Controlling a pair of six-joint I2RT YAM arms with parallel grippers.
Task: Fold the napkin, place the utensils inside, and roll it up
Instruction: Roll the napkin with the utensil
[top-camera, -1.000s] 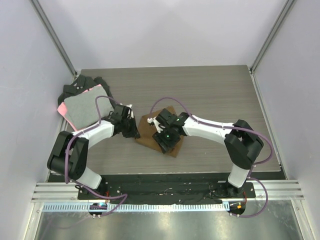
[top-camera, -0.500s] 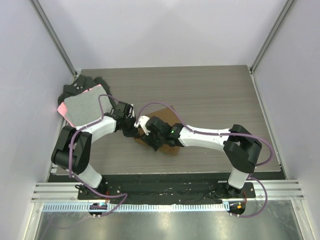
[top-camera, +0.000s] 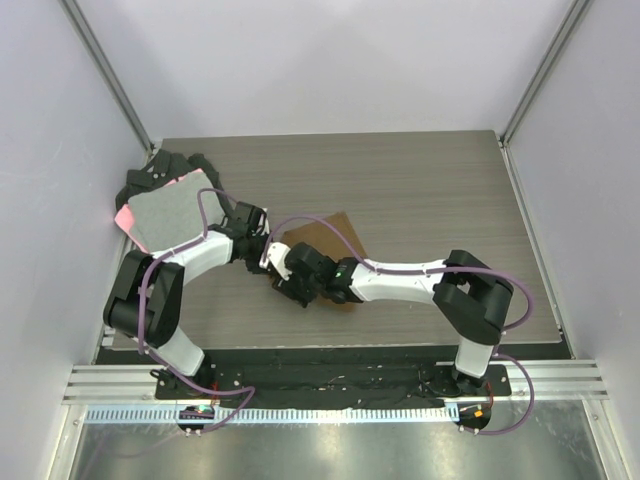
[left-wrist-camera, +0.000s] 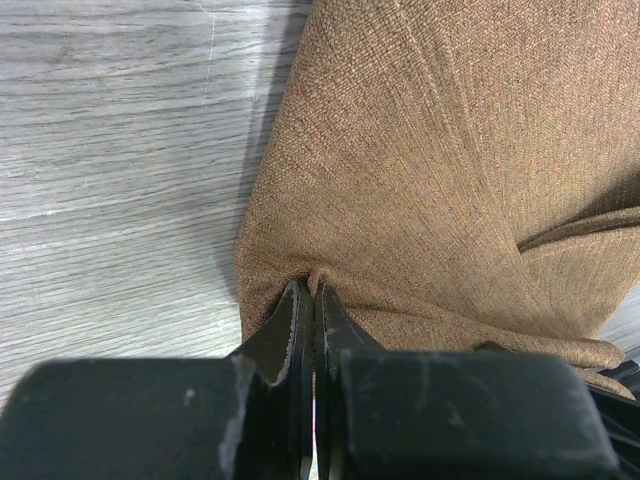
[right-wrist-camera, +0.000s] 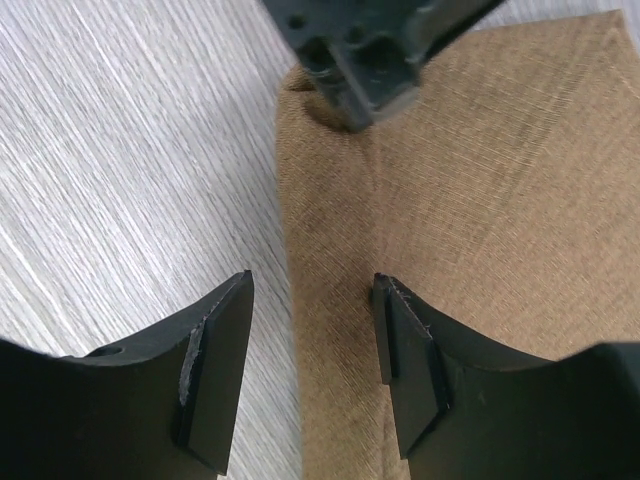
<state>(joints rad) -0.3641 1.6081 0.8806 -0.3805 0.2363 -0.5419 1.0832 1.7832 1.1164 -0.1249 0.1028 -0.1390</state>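
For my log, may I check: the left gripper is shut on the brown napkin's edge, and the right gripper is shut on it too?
Not quite: the right gripper is open, its jaws either side of the edge of the napkin, as the right wrist view shows. The left gripper is indeed shut on that edge.

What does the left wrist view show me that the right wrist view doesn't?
Only the left wrist view: the left gripper pinched shut on the napkin at its edge, and a fold at the right. Only the right wrist view: the right gripper open over the napkin's edge, with the left gripper beyond it. Both: the brown napkin lying on the grey table.
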